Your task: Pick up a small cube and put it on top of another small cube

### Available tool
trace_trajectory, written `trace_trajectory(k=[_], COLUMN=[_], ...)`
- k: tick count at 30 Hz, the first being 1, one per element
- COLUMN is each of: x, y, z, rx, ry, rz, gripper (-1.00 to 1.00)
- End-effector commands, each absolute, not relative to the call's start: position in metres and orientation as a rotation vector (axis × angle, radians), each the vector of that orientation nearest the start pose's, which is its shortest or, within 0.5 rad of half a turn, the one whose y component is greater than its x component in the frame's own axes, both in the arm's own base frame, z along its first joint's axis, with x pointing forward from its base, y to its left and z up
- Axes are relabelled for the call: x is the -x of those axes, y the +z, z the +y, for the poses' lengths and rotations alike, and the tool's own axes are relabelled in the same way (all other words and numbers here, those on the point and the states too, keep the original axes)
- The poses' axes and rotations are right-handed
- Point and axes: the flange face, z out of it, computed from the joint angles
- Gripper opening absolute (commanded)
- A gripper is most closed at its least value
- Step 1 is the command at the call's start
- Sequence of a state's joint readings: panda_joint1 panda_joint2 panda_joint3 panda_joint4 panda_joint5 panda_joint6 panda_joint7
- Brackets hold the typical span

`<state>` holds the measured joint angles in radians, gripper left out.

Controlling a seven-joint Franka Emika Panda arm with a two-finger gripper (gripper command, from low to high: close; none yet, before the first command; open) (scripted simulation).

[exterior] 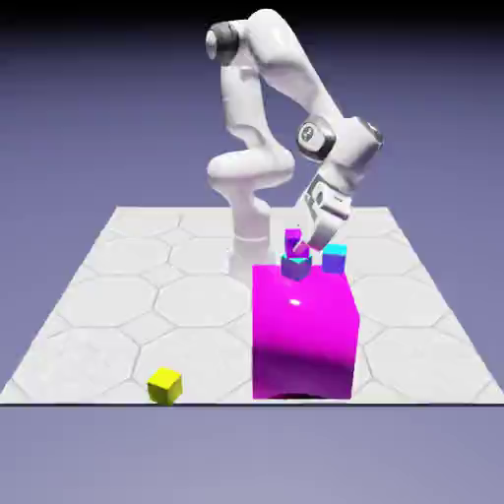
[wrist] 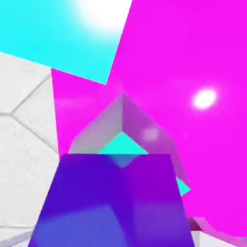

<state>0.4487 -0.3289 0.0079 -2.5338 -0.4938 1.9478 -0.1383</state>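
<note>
On top of the big magenta block [exterior: 303,330], near its far edge, the small cube [exterior: 292,241] sits stacked on another small cube [exterior: 295,265], the purple one above and the teal-topped, purple-sided one below; in the exterior view the pair stands just to the left of the gripper [exterior: 317,246], whose fingers point down and slightly toward that view's left, right beside the stack; the fingers look parted and clear of the upper cube rather than pinching it, though the view is too small to show the gap plainly. Just to the exterior view's right of the stack, also on the block's top, stands a cube with a bright cyan top [exterior: 335,259] and blue-violet sides, close to the gripper's other side. Near the front edge of the white hexagon-tiled surface [exterior: 118,295], well apart from everything else, lies a tiny yellow cube [exterior: 165,385].

From the hand view, the small cube [wrist: 113,202] fills the lower middle, large and blue-purple, hiding the fingertips; beyond it a sliver of teal [wrist: 123,144] shows from the cube beneath; the magenta block [wrist: 193,58] spreads behind, the cyan top [wrist: 58,38] of the third cube takes the upper left corner, and a strip of the pale surface [wrist: 24,144] shows on the left.
</note>
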Motion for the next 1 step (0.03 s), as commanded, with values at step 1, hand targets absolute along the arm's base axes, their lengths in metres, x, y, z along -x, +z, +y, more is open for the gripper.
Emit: trace_trajectory(k=[1], x=[-0.3712], y=[0.3939], z=[0.1524], rx=[3.285], ry=[0.33], rz=[-1.464], gripper=[1.0])
